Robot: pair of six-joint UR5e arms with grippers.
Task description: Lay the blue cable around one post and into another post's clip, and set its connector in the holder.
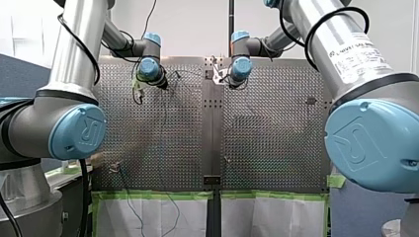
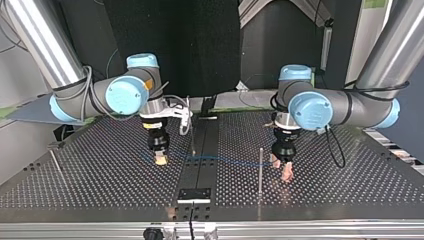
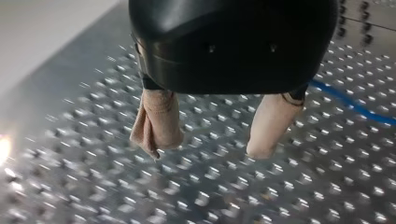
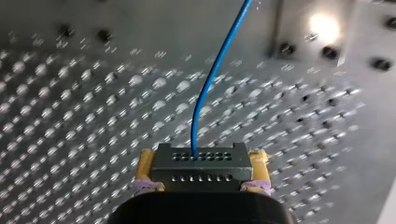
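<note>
In the right wrist view my right gripper (image 4: 201, 186) is shut on a dark grey connector (image 4: 201, 163), gripped between its yellow pads (image 4: 145, 168). The blue cable (image 4: 211, 79) runs out of the connector, ahead over the perforated plate. In the top view my right gripper (image 2: 160, 160) hangs low at the left, and the blue cable (image 2: 225, 160) stretches across to my left gripper (image 2: 286, 174) at the right. In the left wrist view my left gripper (image 3: 208, 151) is open, its beige pads (image 3: 158, 121) wide apart with nothing between them. The blue cable (image 3: 355, 105) lies beside it.
Thin upright posts stand on the table: one (image 2: 260, 170) just beside my left gripper, one (image 2: 192, 135) near the centre seam, one (image 2: 56, 161) far at the top view's left. A small dark plate (image 2: 195, 195) sits on the centre strip by the near edge.
</note>
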